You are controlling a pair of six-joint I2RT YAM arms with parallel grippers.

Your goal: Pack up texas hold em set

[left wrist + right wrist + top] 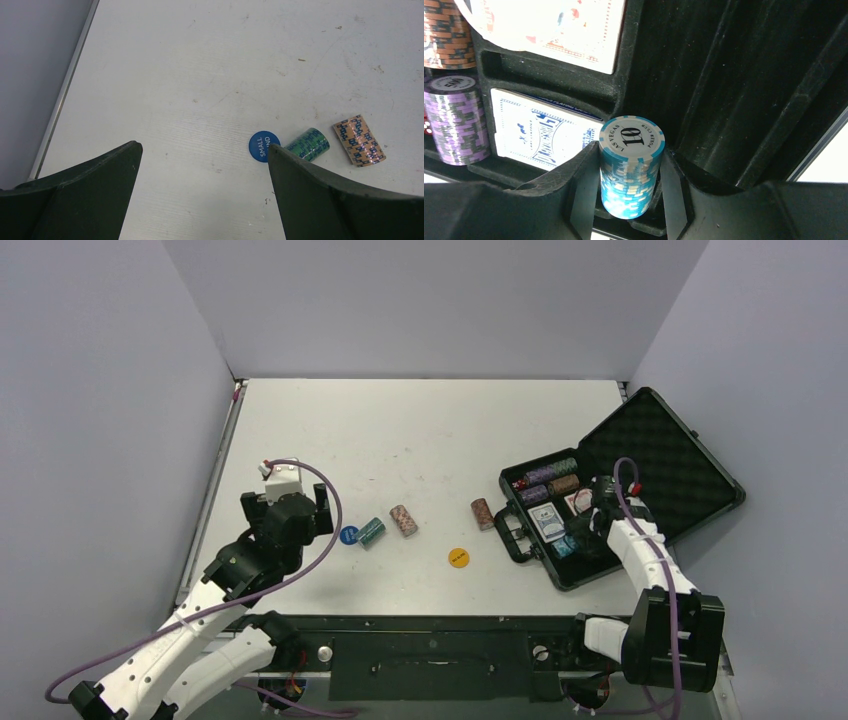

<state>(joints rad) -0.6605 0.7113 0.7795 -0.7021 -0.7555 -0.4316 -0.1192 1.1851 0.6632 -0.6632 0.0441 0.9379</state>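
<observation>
The black case [655,455] lies open at the right, lid back. Its tray holds chip stacks, a blue card deck [541,132], a red deck [559,25], a purple stack [456,120] and a brown stack [444,35]. My right gripper [583,532] is inside the tray, shut on a light blue chip stack [631,165] with a pad against each side. My left gripper [203,147] is open and empty above the table, left of the blue disc [261,145], the green stack [309,144] and the tan stack [360,140].
On the table between the arms lie the blue disc [348,535], green stack [372,532], tan stack [403,520], a brown-red stack [483,513] near the case handle, and a yellow disc [459,557]. Grey walls close in the left, back and right.
</observation>
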